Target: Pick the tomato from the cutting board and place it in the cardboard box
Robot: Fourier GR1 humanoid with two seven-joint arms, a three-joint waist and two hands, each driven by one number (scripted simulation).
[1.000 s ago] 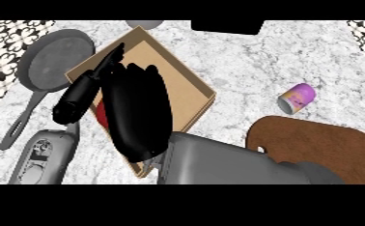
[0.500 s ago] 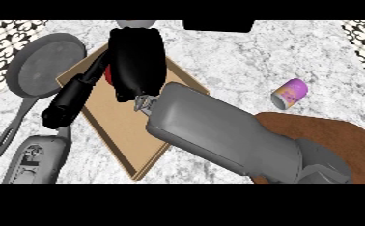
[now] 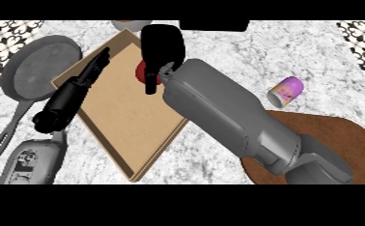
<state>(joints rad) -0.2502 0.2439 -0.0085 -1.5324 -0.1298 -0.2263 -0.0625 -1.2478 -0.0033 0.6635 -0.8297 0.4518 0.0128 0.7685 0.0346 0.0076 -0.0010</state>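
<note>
The red tomato point(image 3: 143, 69) peeks out from under my right hand point(image 3: 162, 46), whose fingers and thumb curl round it, above the far part of the cardboard box point(image 3: 132, 123). My grey right forearm runs diagonally from the lower right to that hand and hides part of the box. The box is a shallow tan tray lying cornerwise at centre left. Along its left rim lies my left hand point(image 3: 77, 89), fingers straight and holding nothing. The brown cutting board point(image 3: 324, 131) sits at the lower right, partly behind the forearm, with nothing visible on it.
A grey frying pan point(image 3: 39, 68) lies left of the box, its handle running toward the lower left. A purple can point(image 3: 287, 91) rests on its side on the marble counter point(image 3: 235, 51), right of my forearm. A grey bowl point(image 3: 130, 25) and a dark object point(image 3: 214, 25) sit at the far edge.
My right hand has carried the tomato farther along the box toward its far corner, and the forearm now stretches out more. The left hand stays along the box's left rim.
</note>
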